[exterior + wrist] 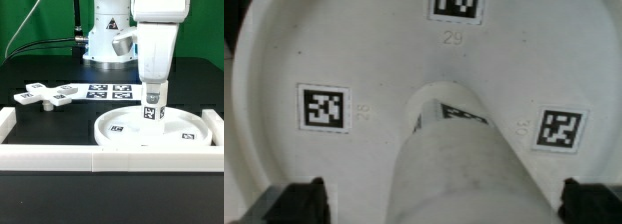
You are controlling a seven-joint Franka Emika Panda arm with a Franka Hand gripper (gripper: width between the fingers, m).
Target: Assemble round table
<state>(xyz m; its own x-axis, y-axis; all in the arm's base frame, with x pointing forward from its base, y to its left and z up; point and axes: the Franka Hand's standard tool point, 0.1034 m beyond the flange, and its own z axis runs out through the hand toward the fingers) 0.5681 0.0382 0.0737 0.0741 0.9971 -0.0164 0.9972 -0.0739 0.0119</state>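
The large round rimmed disc [112,136] lies flat on the black table at the exterior view's right, against the front border block. The short thick cylinder [152,112] stands upright at the disc's centre, a tag on its side. My gripper [152,98] is straight above it, reaching down over its top. In the wrist view the cylinder [464,140] runs between my two dark fingers [299,205], with a gap on each side, so my gripper [443,205] is open around it. The disc [331,50] fills the background. The cross-shaped piece [45,96] lies on the table at the exterior view's left.
The marker board [110,92] lies flat behind the disc. Long white border blocks run along the front [50,155] and both sides [214,120]. The robot's base [108,45] stands at the back.
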